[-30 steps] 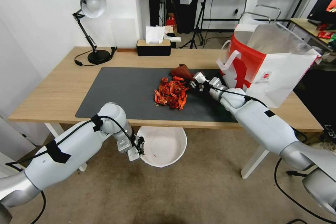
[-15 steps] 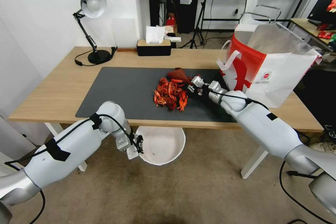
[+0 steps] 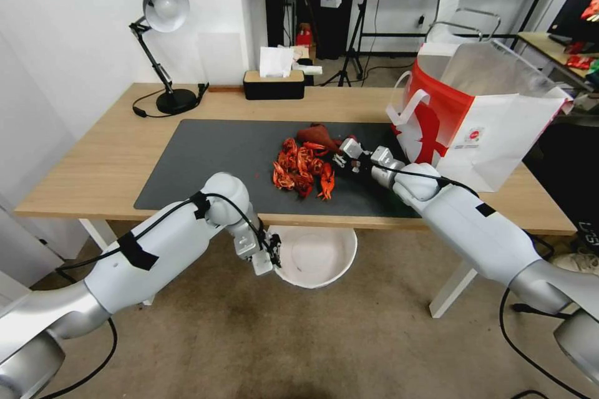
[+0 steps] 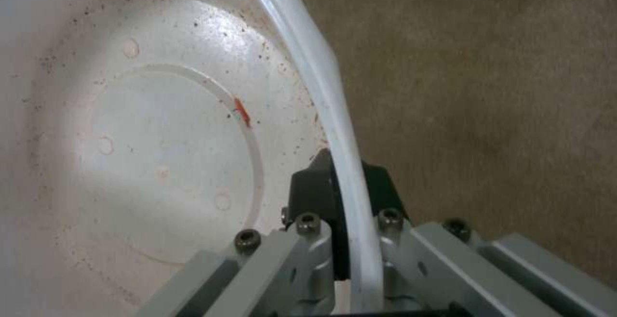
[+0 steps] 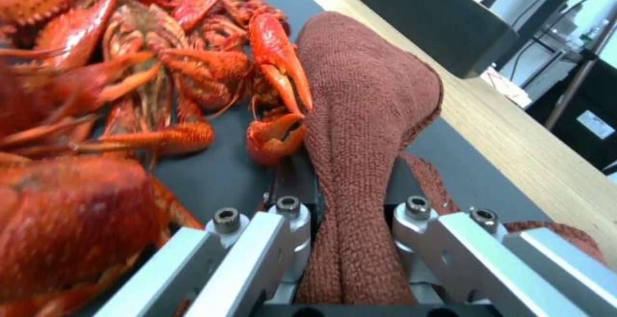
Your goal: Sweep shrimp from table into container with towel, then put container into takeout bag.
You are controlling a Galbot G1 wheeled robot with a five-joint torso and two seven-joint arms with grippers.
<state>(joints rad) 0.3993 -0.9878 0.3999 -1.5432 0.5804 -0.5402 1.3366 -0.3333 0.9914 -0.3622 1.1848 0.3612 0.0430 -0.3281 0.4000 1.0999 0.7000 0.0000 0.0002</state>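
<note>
right gripper (image 3: 342, 156) clamped on towel (image 3: 319, 134) beside shrimp (image 3: 301, 168) on table (image 3: 93, 162); left gripper (image 3: 273, 255) pinching container (image 3: 324, 262) rim below the table edge.

Desk lamp (image 3: 163, 43): black arm and base, pale shade; far beyond the left pincer, toward the wall.
Tissue box (image 3: 274, 84): black with wooden lid, white tissue up; well beyond the right pincer.
Carpet (image 3: 349, 343): tan, under the left pincer.
</note>
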